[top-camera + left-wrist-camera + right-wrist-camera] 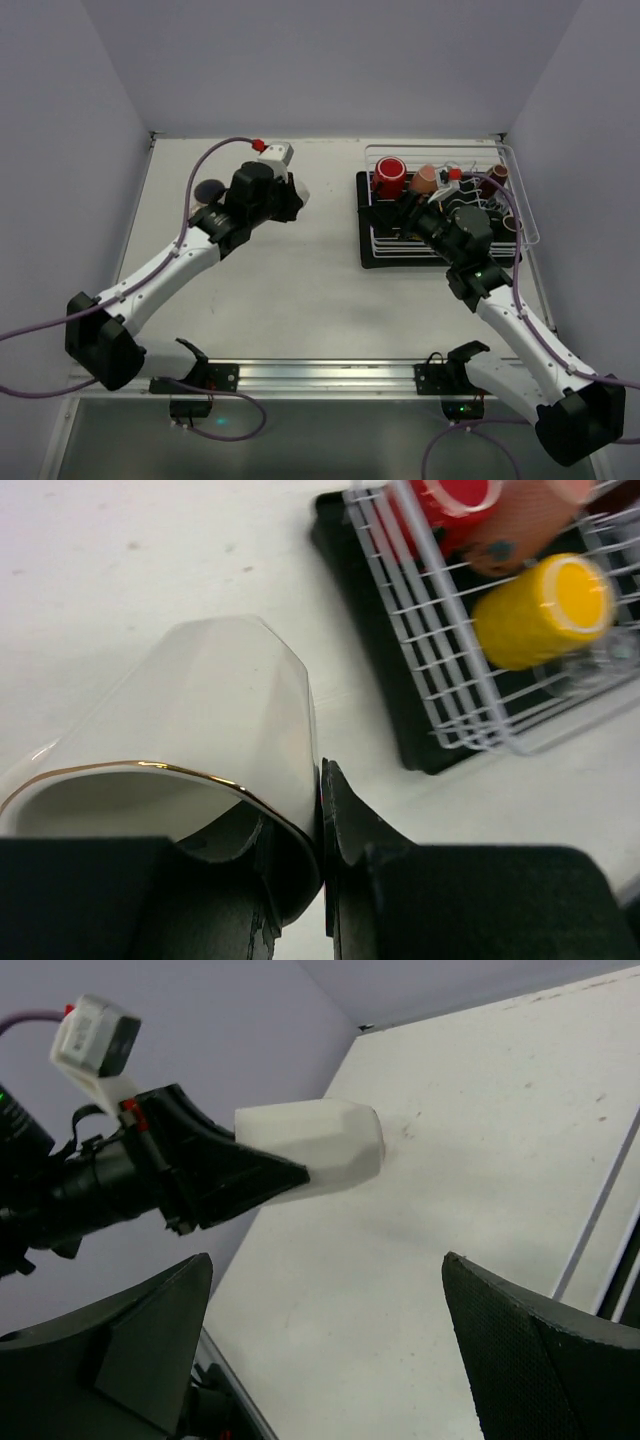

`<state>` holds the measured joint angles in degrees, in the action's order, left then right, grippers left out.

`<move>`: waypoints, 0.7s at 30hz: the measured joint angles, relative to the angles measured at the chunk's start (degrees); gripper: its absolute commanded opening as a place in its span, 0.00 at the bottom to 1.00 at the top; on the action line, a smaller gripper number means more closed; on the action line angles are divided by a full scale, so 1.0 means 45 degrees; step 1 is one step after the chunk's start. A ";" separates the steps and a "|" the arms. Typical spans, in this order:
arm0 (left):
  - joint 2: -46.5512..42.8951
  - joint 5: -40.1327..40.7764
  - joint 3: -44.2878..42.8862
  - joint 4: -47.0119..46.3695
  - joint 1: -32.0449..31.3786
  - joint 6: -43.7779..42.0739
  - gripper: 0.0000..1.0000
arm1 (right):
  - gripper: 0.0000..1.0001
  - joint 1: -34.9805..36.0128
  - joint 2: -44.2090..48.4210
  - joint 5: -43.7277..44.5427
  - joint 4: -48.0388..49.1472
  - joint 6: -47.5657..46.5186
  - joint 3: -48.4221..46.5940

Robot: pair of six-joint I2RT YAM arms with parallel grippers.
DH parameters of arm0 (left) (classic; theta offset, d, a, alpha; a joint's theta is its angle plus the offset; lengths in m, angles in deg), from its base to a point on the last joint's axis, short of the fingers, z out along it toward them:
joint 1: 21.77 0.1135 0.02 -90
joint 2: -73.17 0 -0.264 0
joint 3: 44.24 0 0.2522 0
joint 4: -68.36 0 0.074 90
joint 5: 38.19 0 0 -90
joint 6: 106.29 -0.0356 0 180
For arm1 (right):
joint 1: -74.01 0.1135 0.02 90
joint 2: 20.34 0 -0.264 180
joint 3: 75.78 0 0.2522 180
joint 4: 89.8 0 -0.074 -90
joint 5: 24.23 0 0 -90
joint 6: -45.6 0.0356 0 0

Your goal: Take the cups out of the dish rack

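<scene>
While the left jaws pinch the wall of a white cup [297, 190], held left of centre in the overhead view, the right jaws stand spread wide over the dish rack [385, 245] at upper right.

Pale lavender walls [300, 60] enclose a white table [300, 290] on three sides.

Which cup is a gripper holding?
The white gold-rimmed cup, pinched by the left gripper; the red cup and yellow cup sit in the white wire rack.
</scene>
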<state>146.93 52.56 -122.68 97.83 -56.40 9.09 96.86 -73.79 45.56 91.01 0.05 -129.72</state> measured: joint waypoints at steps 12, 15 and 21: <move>0.6970 0.1545 -0.5100 0.5202 0.1661 -0.2744 0.00 | 0.99 0.0034 0.1379 0.0753 -0.3113 -0.2176 -0.0131; 0.7888 0.1501 -0.6188 0.5761 0.1923 -0.3060 0.00 | 0.99 0.0068 0.1457 0.0709 -0.3332 -0.2327 -0.0126; 0.8796 0.1438 -0.6824 0.6023 0.2210 -0.3385 0.00 | 0.99 0.0087 0.1637 0.0651 -0.3628 -0.2482 0.0092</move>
<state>186.51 59.03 -153.39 124.93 -46.46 -6.14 97.25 -66.43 48.49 74.68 -11.12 -129.31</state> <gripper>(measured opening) 0.184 0.990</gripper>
